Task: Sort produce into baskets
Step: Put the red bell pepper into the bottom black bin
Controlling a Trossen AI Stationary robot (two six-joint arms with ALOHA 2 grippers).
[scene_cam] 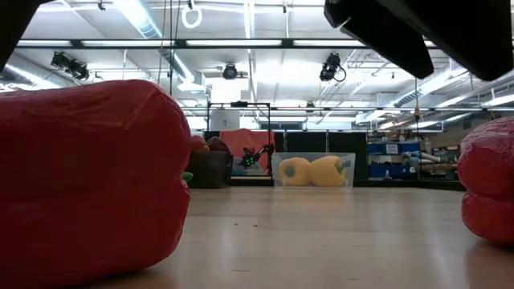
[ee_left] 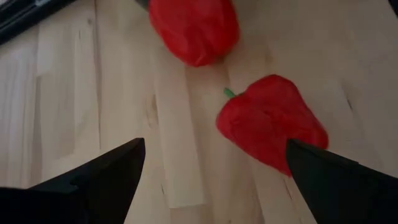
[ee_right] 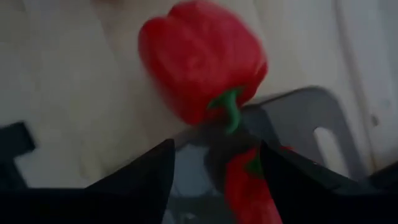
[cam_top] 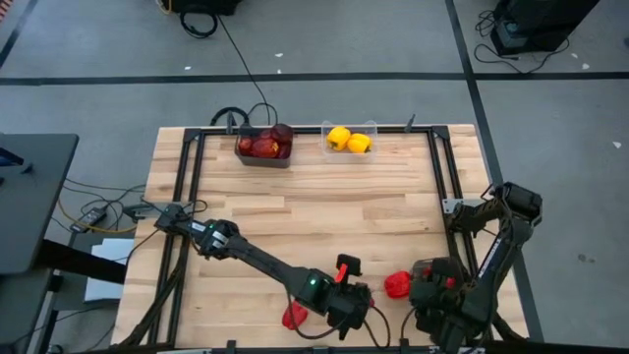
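Observation:
Two red bell peppers lie on the table near its front edge, one [cam_top: 293, 317] to the left of my left gripper [cam_top: 346, 300] and one [cam_top: 397, 285] to its right. My left gripper is open above the wood; both peppers [ee_left: 270, 121] [ee_left: 194, 28] show ahead of its fingers. My right gripper [cam_top: 432, 287] is open over a grey bin [ee_right: 292, 124] at the front right. A red pepper [ee_right: 249, 183] lies in that bin, and another [ee_right: 199, 59] lies just outside its wall. At the far edge, a dark bin [cam_top: 263, 145] holds maroon fruit and a clear bin [cam_top: 349, 141] holds two yellow peppers.
A black metal frame [cam_top: 187, 187] runs along the table's left, far and right sides. Bare wood lies between the far bins and the arms. In the low view one red pepper [scene_cam: 80, 177] fills the left foreground and another [scene_cam: 490, 185] shows at the right.

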